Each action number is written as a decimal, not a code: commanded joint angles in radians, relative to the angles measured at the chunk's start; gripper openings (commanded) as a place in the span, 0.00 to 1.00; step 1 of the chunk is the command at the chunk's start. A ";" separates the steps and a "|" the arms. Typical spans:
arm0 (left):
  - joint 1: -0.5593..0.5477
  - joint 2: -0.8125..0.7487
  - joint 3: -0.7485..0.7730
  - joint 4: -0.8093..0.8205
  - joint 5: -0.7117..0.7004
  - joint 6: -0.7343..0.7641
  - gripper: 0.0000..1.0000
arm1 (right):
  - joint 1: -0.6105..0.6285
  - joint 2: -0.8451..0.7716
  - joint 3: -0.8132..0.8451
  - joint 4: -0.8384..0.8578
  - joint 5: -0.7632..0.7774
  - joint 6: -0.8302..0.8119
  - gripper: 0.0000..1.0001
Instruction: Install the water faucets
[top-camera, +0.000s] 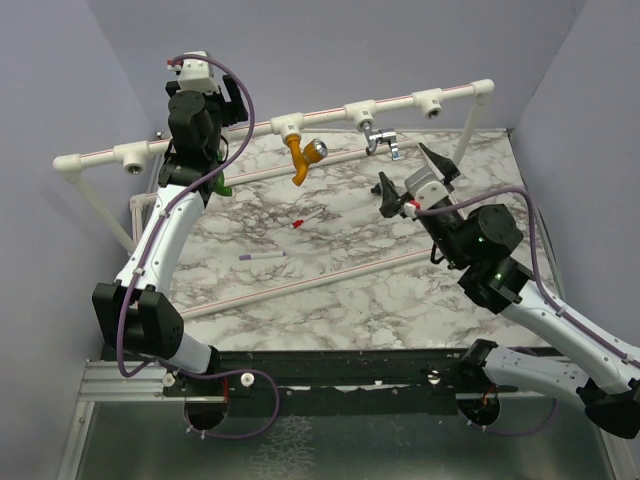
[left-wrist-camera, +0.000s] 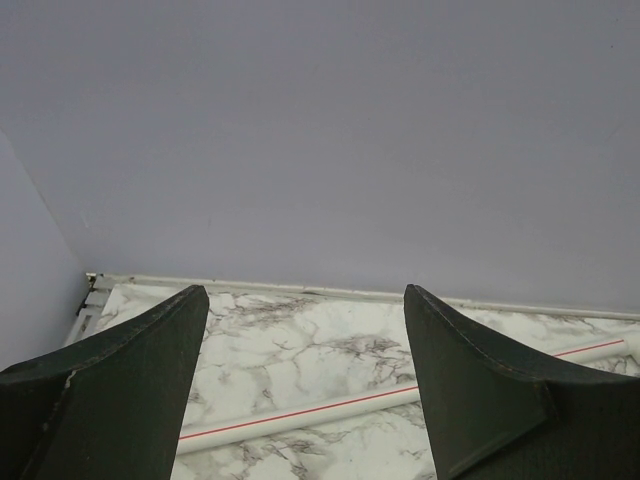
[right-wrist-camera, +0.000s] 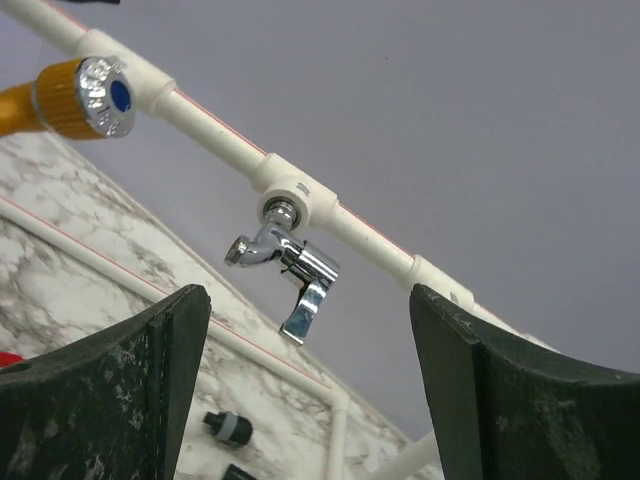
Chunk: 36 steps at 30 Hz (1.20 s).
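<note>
A white pipe rail (top-camera: 330, 112) runs across the back of the table. A mustard-orange faucet (top-camera: 303, 155) with a silver knob hangs from one of its tee joints. The grey metal faucet (right-wrist-camera: 290, 265) sits in the tee to the right of it. My right gripper (right-wrist-camera: 310, 290) is open and empty, just below and short of this grey faucet (top-camera: 381, 140). A bit of the green faucet (top-camera: 222, 187) shows beside the left arm. My left gripper (left-wrist-camera: 305, 290) is open with nothing between its fingers, facing the back wall.
Two thin sticks lie mid-table, one red-tipped (top-camera: 306, 219) and one purple-tipped (top-camera: 262, 256). White pipes (top-camera: 300, 283) of the rail's frame lie across the marble top. Bare tee joints sit at the rail's left (top-camera: 132, 157) and right (top-camera: 432, 102). Small black parts (right-wrist-camera: 228, 427) lie under the rail.
</note>
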<state>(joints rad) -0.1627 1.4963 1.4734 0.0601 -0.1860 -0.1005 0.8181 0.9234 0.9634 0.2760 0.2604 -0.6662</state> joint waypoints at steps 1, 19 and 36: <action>0.022 0.091 -0.079 -0.270 0.032 0.007 0.80 | 0.002 0.057 0.042 -0.083 -0.129 -0.314 0.85; 0.022 0.104 -0.080 -0.271 0.025 0.012 0.80 | 0.002 0.324 0.080 0.128 0.003 -0.836 0.85; 0.021 0.103 -0.079 -0.272 0.034 0.007 0.80 | -0.025 0.439 0.138 0.123 0.088 -0.851 0.67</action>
<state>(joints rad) -0.1589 1.5066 1.4822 0.0563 -0.1726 -0.1013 0.8082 1.3449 1.0634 0.3748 0.3073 -1.4944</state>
